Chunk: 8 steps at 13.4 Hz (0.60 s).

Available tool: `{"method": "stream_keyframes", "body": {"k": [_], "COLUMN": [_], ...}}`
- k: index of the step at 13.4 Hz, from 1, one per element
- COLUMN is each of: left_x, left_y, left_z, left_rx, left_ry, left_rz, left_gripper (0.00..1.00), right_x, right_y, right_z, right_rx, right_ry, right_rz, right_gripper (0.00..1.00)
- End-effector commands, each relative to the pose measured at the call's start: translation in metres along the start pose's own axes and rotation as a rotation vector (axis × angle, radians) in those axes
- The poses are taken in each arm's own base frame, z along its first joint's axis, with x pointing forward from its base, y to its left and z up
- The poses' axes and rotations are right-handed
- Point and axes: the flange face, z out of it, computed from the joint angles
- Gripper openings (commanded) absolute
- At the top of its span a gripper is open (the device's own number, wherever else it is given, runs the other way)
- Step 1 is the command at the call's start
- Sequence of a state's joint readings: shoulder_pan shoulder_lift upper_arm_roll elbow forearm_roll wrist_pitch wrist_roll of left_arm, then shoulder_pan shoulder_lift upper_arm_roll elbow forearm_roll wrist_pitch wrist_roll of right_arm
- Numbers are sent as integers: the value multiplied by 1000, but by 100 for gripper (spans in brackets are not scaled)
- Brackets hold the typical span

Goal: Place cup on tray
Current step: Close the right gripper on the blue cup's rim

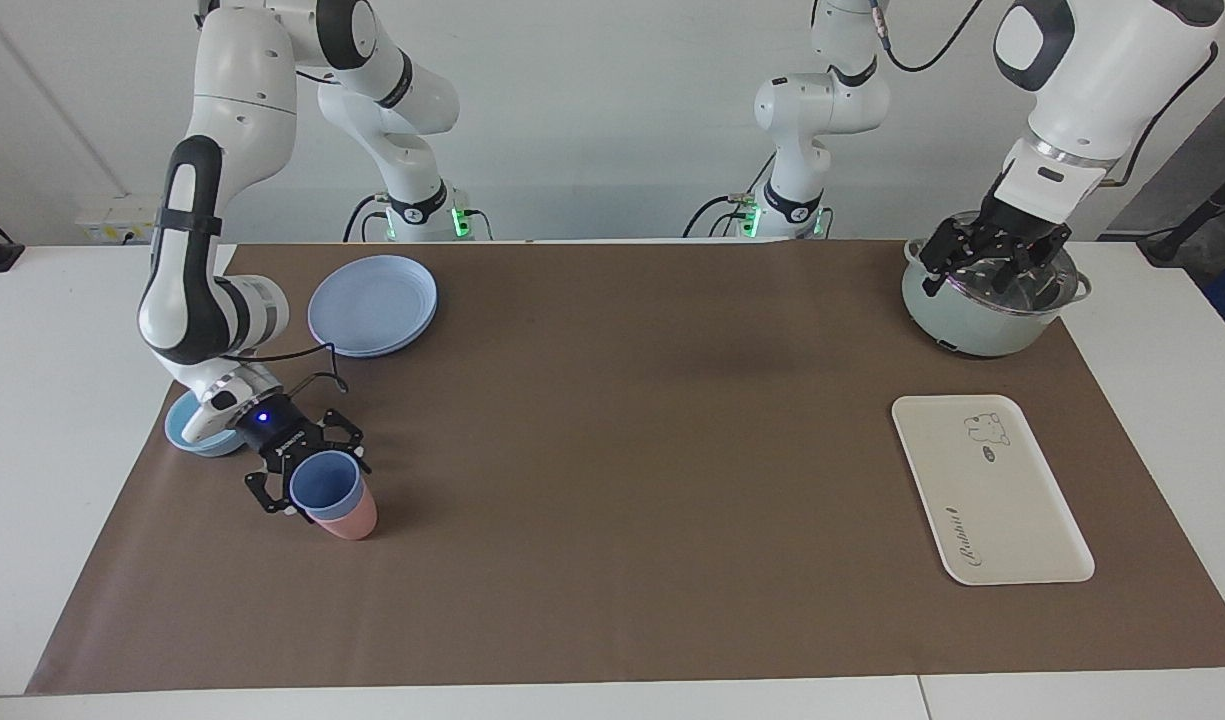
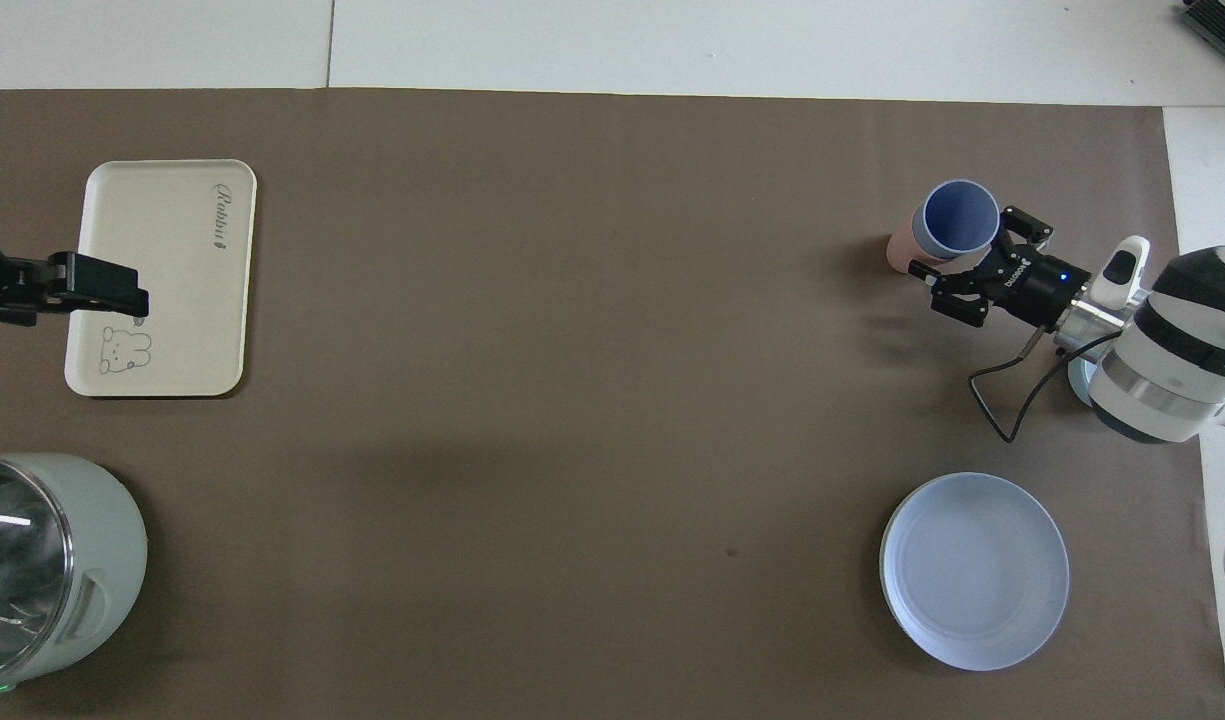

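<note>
The periwinkle-blue cup [image 1: 324,487] stands nested in a salmon-pink cup [image 1: 350,522] at the right arm's end of the table; it also shows in the overhead view [image 2: 960,218]. My right gripper [image 1: 307,468] is low at the cup, a finger on either side of its upper wall, still open. The cream tray [image 1: 1002,500] with the bear drawing lies flat at the left arm's end [image 2: 187,330], with nothing on it. My left gripper [image 1: 997,262] hangs open high over the tray.
A pale green pot [image 1: 972,325] with a glass lid stands nearer to the robots than the tray. Stacked round blue plates [image 1: 372,305] lie near the right arm's base. A light-blue bowl [image 1: 194,432] sits under the right wrist.
</note>
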<state>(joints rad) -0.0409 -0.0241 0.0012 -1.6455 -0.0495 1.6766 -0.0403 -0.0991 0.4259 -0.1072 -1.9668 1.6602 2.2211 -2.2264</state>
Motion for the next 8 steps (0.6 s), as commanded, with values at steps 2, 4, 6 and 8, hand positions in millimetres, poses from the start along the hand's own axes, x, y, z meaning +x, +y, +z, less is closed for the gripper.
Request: {"method": "stream_keyframes", "body": {"k": [2, 4, 6, 8], "left_x": [-9, -9, -9, -9], "left_y": [-2, -2, -2, 1], "left_z": [-3, -3, -3, -3], "left_rx": [-11, -11, -11, -12], "left_ry": [1, 3, 1, 1], "left_rz": [-4, -4, -4, 1], "left_gripper": [100, 100, 100, 100], "right_x": [-5, 3, 6, 32], "right_y": [-1, 5, 3, 0], "right_z": [10, 10, 12, 13], "right_rx": [-38, -48, -50, -76], "right_ry": [29, 43, 36, 15], "right_rz": [-11, 1, 25, 33], "right_gripper": [82, 0, 0, 0]}}
